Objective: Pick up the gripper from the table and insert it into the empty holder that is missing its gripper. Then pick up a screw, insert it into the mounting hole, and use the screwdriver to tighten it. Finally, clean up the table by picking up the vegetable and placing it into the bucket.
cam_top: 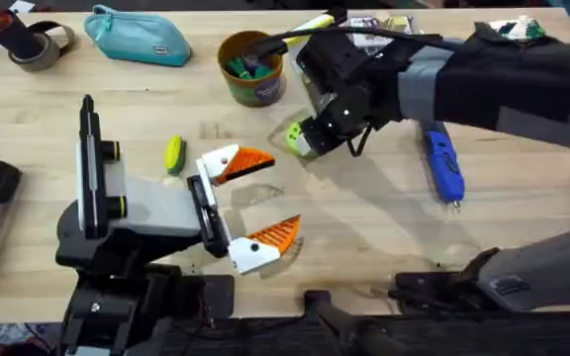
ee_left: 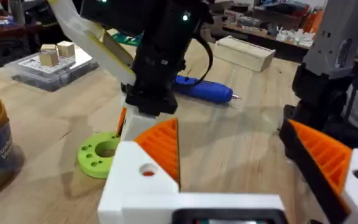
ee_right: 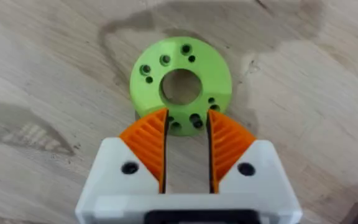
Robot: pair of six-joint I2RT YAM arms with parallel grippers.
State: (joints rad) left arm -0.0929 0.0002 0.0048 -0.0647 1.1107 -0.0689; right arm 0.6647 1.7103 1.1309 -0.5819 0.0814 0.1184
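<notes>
The part (cam_top: 293, 132) is a lime-green ring with several holes, lying flat on the wood (ee_right: 180, 84) (ee_left: 98, 155). My right gripper (cam_top: 305, 143) (ee_right: 188, 134) reaches across from the right and stands over the ring's rim, its fingers a narrow gap apart with nothing clamped between them. My left gripper (cam_top: 255, 203) (ee_left: 247, 162) is wide open near the table's middle, empty, pointing toward the ring. The blue screwdriver (cam_top: 443, 163) (ee_left: 204, 89) lies to the right. The yellow-green vegetable (cam_top: 173, 153) lies left of centre. The bucket (cam_top: 250, 67) stands at the back.
A teal pouch (cam_top: 137, 35) and a tape roll (cam_top: 38, 44) sit at the back left. In the left wrist view a clear box with wooden cubes (ee_left: 48, 62) and a wooden box (ee_left: 244, 53) stand beyond the screwdriver. Bare wood lies between the ring and the screwdriver.
</notes>
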